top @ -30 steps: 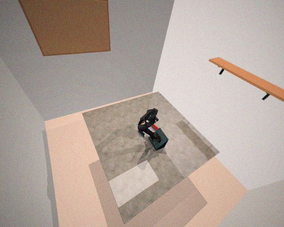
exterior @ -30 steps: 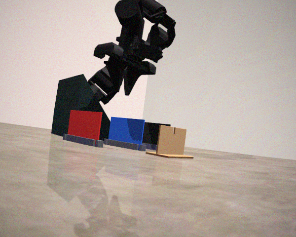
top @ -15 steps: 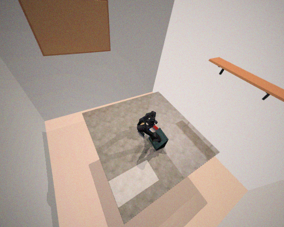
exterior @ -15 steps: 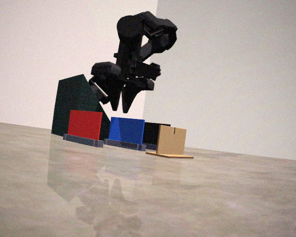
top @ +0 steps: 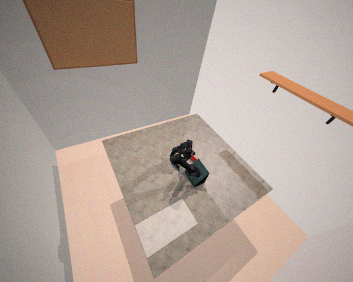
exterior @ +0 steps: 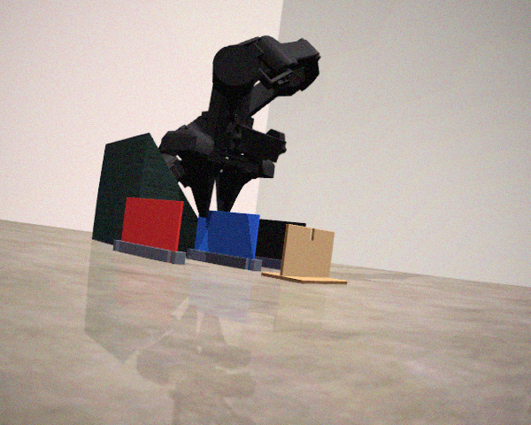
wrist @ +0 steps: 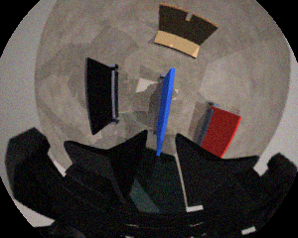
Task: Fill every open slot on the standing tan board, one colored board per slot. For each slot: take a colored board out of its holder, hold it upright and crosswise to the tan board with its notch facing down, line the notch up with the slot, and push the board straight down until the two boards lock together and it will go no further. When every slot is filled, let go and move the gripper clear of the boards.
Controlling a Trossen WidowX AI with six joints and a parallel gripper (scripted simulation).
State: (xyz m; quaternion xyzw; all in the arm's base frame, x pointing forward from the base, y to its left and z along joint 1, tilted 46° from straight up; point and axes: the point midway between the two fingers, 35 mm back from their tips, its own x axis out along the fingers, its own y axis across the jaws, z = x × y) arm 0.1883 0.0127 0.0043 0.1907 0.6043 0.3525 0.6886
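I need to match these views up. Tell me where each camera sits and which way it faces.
Top: high in the room, facing steeply down; the arm shows small, its tool hard to pick out.
Exterior: low, near the surface, facing across it at arm and tool.
Wrist: on the arm, facing past the tool's two fingers towards the boards.
Exterior and wrist share the red board, blue board, black board and tan board.

Blue board's (exterior: 229, 234) (wrist: 166, 111) notch and lower edge, hidden inside its low grey holder (exterior: 218, 258).
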